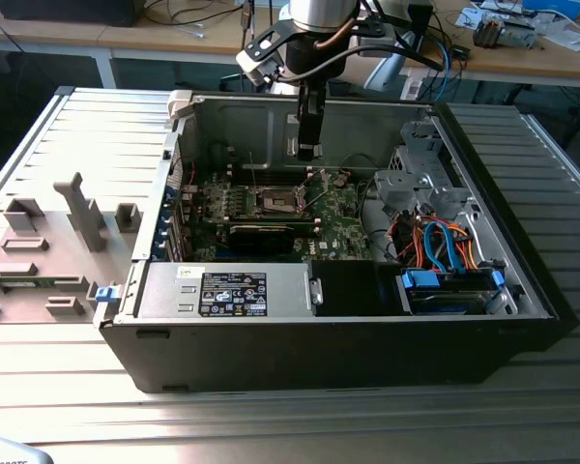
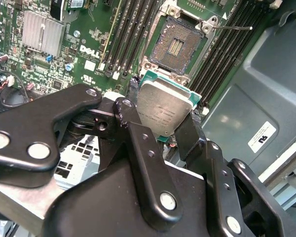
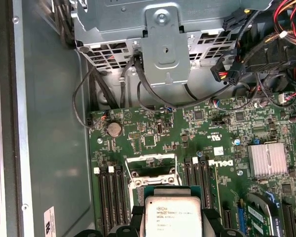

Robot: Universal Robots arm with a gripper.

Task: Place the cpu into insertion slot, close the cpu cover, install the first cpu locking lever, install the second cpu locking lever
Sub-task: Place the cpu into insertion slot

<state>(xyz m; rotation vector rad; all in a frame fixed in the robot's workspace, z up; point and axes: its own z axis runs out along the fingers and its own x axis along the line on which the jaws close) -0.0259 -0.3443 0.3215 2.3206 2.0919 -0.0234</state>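
Observation:
My gripper (image 1: 306, 150) hangs inside the open computer case, above the green board, shut on the cpu (image 2: 164, 109). The chip is a flat silvery square with a green edge, pinched between the two black fingers (image 2: 124, 112) on opposite sides. In the first wrist view the cpu (image 3: 172, 216) covers part of the insertion slot (image 3: 151, 172). The insertion slot (image 2: 176, 45) lies uncovered just past the chip, with its dark pin field and metal rim showing. From one of its corners a thin wire lever (image 2: 233, 28) sticks out. The slot (image 1: 278, 201) sits below and slightly to the exterior view's left of the gripper.
Black memory slots (image 2: 130, 34) flank the socket on both sides. A finned heatsink (image 3: 268, 159) and a metal drive cage (image 3: 160, 34) with cables lie nearby. The case walls (image 1: 367, 116) enclose the board. A grey fixture block (image 1: 82, 213) stands outside the case on the table.

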